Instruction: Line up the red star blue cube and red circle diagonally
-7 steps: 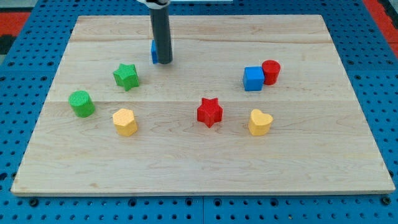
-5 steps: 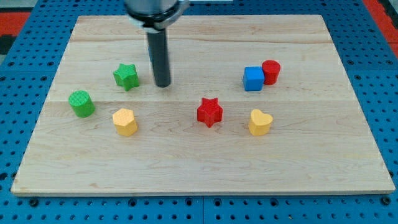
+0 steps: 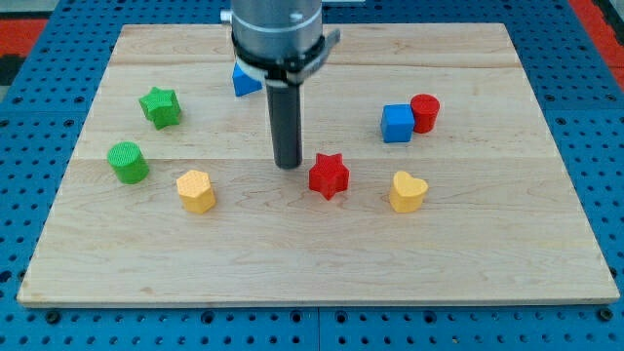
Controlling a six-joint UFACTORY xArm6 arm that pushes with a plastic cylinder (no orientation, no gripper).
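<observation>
The red star [image 3: 329, 175] lies near the board's middle. The blue cube [image 3: 397, 123] sits at the view's right, touching the red circle [image 3: 425, 113], a short cylinder just to its upper right. My tip [image 3: 288, 164] stands on the board just to the left of the red star, a small gap apart from it. The rod rises straight up from there to the arm's grey body at the view's top.
A green star [image 3: 160, 106] lies at upper left, a green cylinder [image 3: 128, 162] at far left, a yellow block [image 3: 196, 191] below it to the right, a yellow heart [image 3: 408, 192] right of the red star. A blue triangular block [image 3: 244, 80] shows beside the arm.
My tip has moved down and right, from near the blue triangular block to just left of the red star. The green star has shifted up and left.
</observation>
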